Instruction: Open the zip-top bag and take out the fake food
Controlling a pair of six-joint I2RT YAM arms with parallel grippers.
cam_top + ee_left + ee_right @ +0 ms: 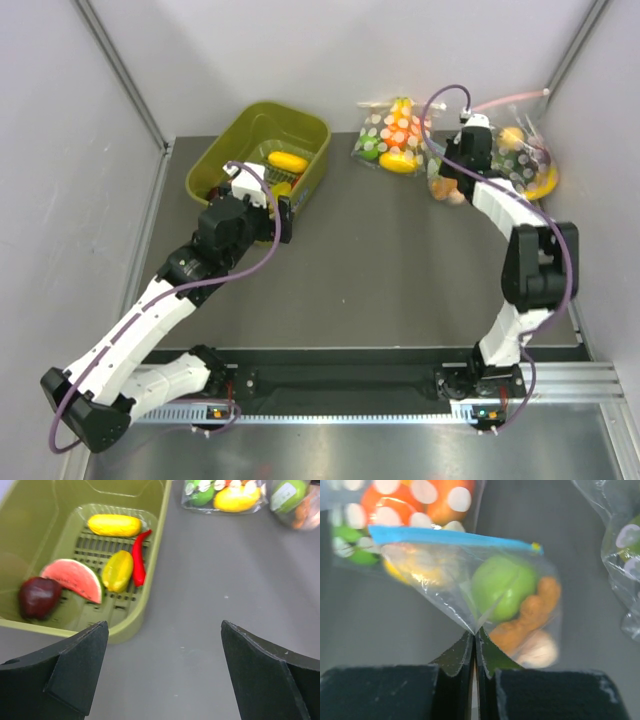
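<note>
While the right gripper (pixel 475 632) has its 2 fingers pressed together on a pinch of the bag's (pixel 440 575) clear wall, below the blue zip (pixel 450 536), the left gripper (pixel 164 627) hangs with its fingers wide apart over the table (pixel 210 595). It is just beside the green bin (pixel 155 555) and well apart from the bag. The bag sits right of centre on the table, between 2 dotted bags (pixel 395 135). The green fruit (pixel 502 592) and orange-brown ginger root are inside it, and the zip looks sealed along its length. I judge this to be the first step, securing the bag so its mouth can be opened; nothing is out yet. Next, the left gripper probably needs to cross over and take the opposite lip near the zip. Both would then pull apart, gently enough that the thin film does not slip from the right fingers.
</note>
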